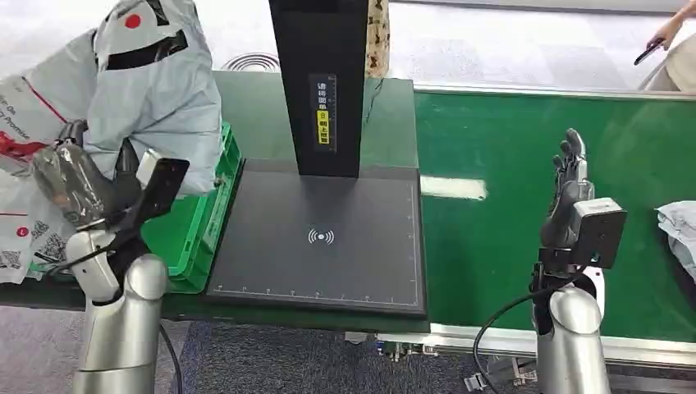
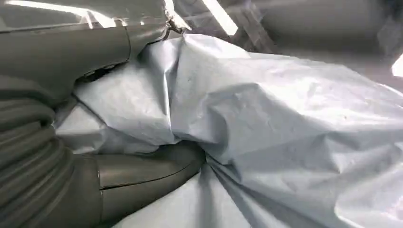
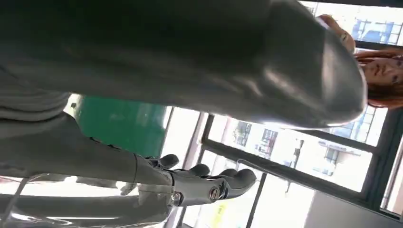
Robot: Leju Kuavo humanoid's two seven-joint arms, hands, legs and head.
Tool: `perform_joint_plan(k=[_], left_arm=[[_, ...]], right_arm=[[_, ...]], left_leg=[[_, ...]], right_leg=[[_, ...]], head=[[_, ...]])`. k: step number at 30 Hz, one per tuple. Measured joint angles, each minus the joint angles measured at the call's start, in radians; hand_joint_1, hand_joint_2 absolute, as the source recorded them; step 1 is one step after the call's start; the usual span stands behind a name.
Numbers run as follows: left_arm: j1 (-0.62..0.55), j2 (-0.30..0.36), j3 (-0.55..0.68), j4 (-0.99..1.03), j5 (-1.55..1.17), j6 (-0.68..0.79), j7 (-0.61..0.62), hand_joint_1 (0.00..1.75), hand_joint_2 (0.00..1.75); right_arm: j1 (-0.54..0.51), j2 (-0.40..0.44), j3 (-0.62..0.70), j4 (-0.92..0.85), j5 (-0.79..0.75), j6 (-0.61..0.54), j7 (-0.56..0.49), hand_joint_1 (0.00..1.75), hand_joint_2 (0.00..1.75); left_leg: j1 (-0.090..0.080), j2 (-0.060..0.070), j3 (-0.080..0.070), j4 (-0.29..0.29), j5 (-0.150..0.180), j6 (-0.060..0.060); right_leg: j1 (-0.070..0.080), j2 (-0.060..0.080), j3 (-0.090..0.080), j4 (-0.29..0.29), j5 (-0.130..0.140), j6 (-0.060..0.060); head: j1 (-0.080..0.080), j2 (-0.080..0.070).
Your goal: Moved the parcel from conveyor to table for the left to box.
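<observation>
A pale grey plastic parcel (image 1: 160, 90) with a red dot and a black band hangs over the green crate (image 1: 197, 222) at the left. My left hand (image 1: 90, 185) holds it from below; in the left wrist view the crumpled parcel (image 2: 285, 123) lies against my thumb (image 2: 147, 171). My right hand (image 1: 569, 185) stands upright over the green conveyor (image 1: 509, 148), fingers straight and apart, holding nothing; the right wrist view has its fingers (image 3: 209, 183) spread in the air.
A black scanning pad (image 1: 320, 238) with a black post (image 1: 320, 82) lies on the table between crate and conveyor. More parcels with red print (image 1: 25, 148) are piled at the far left. Another grey parcel (image 1: 679, 226) lies on the conveyor's right edge. A person's hand (image 1: 661, 37) is at the far right.
</observation>
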Motion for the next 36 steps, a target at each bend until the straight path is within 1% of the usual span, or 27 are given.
perform_joint_plan(k=[4, 6, 9, 11, 15, 21, 23, 27, 30, 31, 33, 36], left_arm=[[-0.110, 0.060, 0.004, 0.230, -0.059, -0.241, 0.215, 1.75, 1.75], [-0.162, 0.081, -0.006, 0.365, -0.060, -0.315, 0.291, 1.75, 1.75], [-0.237, 0.109, -0.017, 0.528, -0.061, -0.390, 0.365, 1.75, 1.75], [-0.275, 0.124, -0.023, 0.602, -0.061, -0.408, 0.386, 1.75, 1.75], [-0.323, 0.143, -0.031, 0.691, -0.061, -0.418, 0.392, 1.75, 1.75], [-0.348, 0.152, -0.036, 0.748, -0.062, -0.421, 0.392, 1.75, 1.75], [-0.354, 0.154, -0.037, 0.759, -0.062, -0.430, 0.409, 1.75, 1.75], [-0.378, 0.172, -0.038, 0.782, -0.063, -0.493, 0.447, 1.75, 1.75], [-0.398, 0.196, -0.063, 0.802, -0.063, -0.563, 0.485, 1.75, 1.75], [-0.405, 0.202, -0.076, 0.812, -0.063, -0.585, 0.502, 0.00, 1.75], [-0.423, 0.213, -0.108, 0.833, -0.063, -0.614, 0.535, 0.00, 1.75], [-0.441, 0.222, -0.130, 0.857, -0.058, -0.615, 0.521, 0.00, 1.75]], right_arm=[[-0.018, 0.002, 0.007, -0.005, 0.043, 0.035, 0.022, 0.00, 0.00], [-0.037, 0.006, 0.016, 0.000, 0.060, 0.038, 0.028, 0.00, 0.00], [-0.070, 0.012, 0.030, 0.008, 0.076, 0.054, 0.045, 0.00, 0.00], [-0.081, 0.014, 0.037, 0.013, 0.081, 0.055, 0.052, 0.00, 0.00], [-0.090, 0.019, 0.040, 0.018, 0.083, 0.055, 0.053, 0.00, 0.00], [-0.094, 0.019, 0.041, 0.023, 0.084, 0.055, 0.053, 0.00, 0.00], [-0.094, 0.019, 0.043, 0.025, 0.085, 0.055, 0.053, 0.00, 0.00], [-0.098, 0.019, 0.053, 0.039, 0.086, 0.071, 0.047, 0.00, 0.00], [-0.117, 0.022, 0.063, 0.063, 0.089, 0.073, 0.040, 0.00, 0.00], [-0.127, 0.026, 0.067, 0.072, 0.089, 0.073, 0.038, 0.00, 0.00], [-0.143, 0.033, 0.076, 0.090, 0.095, 0.073, 0.037, 0.00, 0.00], [-0.152, 0.040, 0.085, 0.104, 0.104, 0.068, 0.039, 0.00, 0.00]], left_leg=[[0.001, 0.001, 0.000, 0.000, 0.001, 0.000], [0.001, 0.001, 0.000, 0.000, 0.001, 0.000], [0.000, 0.001, 0.000, 0.000, 0.001, 0.000], [0.000, 0.001, -0.001, 0.000, 0.001, 0.000], [0.000, 0.001, -0.001, 0.000, 0.001, 0.001], [0.000, 0.001, -0.001, 0.000, 0.001, 0.000], [0.000, 0.001, -0.001, 0.000, 0.001, 0.000], [0.000, 0.001, 0.000, 0.000, 0.001, 0.000], [0.001, 0.001, 0.000, 0.000, 0.001, 0.000], [0.001, 0.001, 0.000, 0.000, 0.001, 0.000], [0.001, 0.001, 0.000, 0.000, 0.001, 0.000], [0.001, 0.001, 0.000, 0.000, 0.001, 0.000]], right_leg=[[0.000, 0.001, 0.000, 0.001, 0.001, -0.001], [0.000, 0.001, 0.000, 0.001, 0.001, -0.001], [0.000, 0.001, 0.000, 0.001, 0.001, -0.001], [-0.001, 0.001, 0.000, 0.001, 0.001, -0.001], [-0.001, 0.000, 0.000, 0.001, 0.000, -0.001], [-0.001, 0.000, 0.000, 0.001, 0.000, -0.001], [-0.001, 0.000, 0.000, 0.001, 0.001, -0.001], [0.000, 0.001, 0.000, 0.002, 0.001, -0.001], [0.000, 0.001, 0.000, 0.002, 0.001, -0.001], [0.000, 0.001, -0.001, 0.002, 0.001, -0.001], [0.000, 0.001, -0.001, 0.002, 0.001, -0.001], [0.000, 0.001, -0.001, 0.002, 0.001, -0.001]], head=[[0.000, 0.000], [0.000, 0.000], [0.000, 0.000], [0.000, 0.000], [0.000, 0.000], [0.000, 0.000], [0.000, 0.000], [0.000, 0.000], [0.000, 0.000], [0.000, 0.000], [0.000, 0.000], [0.000, 0.000]])
